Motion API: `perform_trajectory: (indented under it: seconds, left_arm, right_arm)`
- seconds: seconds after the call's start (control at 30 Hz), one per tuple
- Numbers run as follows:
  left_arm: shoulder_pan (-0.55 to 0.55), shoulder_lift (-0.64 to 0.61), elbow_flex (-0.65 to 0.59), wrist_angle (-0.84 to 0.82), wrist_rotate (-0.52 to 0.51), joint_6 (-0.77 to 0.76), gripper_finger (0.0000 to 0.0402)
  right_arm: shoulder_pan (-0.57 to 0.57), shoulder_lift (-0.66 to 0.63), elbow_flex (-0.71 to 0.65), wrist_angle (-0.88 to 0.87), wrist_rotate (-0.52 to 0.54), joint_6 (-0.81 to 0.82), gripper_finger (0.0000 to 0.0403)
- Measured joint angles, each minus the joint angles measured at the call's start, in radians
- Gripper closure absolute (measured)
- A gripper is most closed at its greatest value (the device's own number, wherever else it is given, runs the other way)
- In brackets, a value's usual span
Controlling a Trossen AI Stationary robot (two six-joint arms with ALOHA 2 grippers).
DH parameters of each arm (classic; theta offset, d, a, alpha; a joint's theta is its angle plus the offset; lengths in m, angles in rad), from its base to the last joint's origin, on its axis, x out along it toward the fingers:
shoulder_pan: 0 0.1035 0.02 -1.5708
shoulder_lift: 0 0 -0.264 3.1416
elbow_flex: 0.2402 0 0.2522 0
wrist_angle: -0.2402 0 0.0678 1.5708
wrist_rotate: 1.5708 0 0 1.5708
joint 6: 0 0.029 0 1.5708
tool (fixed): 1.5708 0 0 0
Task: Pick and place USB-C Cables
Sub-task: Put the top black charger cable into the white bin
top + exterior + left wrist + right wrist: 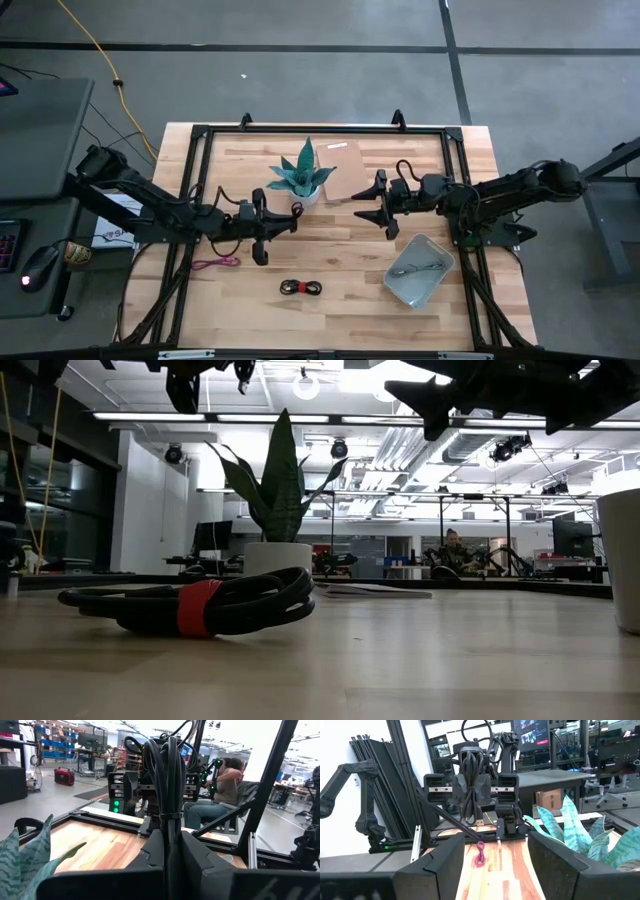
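Note:
My left gripper [283,220] hovers above the table's left-middle, beside the potted plant, shut on the black cable bundle [169,780], which also shows in the right wrist view [470,777]. My right gripper [373,207] is open and empty, raised right of the plant and facing the left one. The pink-magenta cable [215,263] lies flat on the wood near the left arm. Toward the near edge, the red-and-black cable [301,288] lies coiled, close up in the low view [200,605]. The silver-grey cable [408,268] lies inside the grey tray [438,262]. My left gripper pinches the black bundle between its two fingers [152,852], just below a thin tie on the strands [171,822]. The fingers are level and point toward the table's right, lying across the bundle. It stands upright, lifted clear of the table, with a connector end hanging below [480,822].
A potted plant [300,180] stands between the two grippers toward the far side, with a brown card sheet [345,170] beside it. The black frame [320,130] rims the table. A yellow cord [100,60] runs on the floor. A person [225,785] sits beyond the table.

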Motion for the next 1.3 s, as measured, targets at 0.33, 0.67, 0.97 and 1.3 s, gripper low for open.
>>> perform_trajectory:
  seconds: [0.33,0.67,0.97,1.3]
  left_arm:
    - [0.000,0.000,0.000,0.000,0.000,-0.011,0.0397]
    - [0.000,0.000,0.000,0.000,0.012,-0.035,0.0397]
    - [0.011,0.036,0.010,0.016,0.012,-0.105,0.0397]
    - [0.024,0.196,0.121,0.008,0.046,-0.089,0.0397]
  right_arm:
    - [0.000,0.000,0.000,-0.005,0.000,0.019,0.0192]
    - [0.000,0.000,0.000,-0.005,0.000,0.021,0.0192]
    - [0.051,0.040,0.037,-0.005,0.060,0.017,0.0192]
    - [0.080,0.248,0.248,-0.035,0.047,-0.063,0.0192]
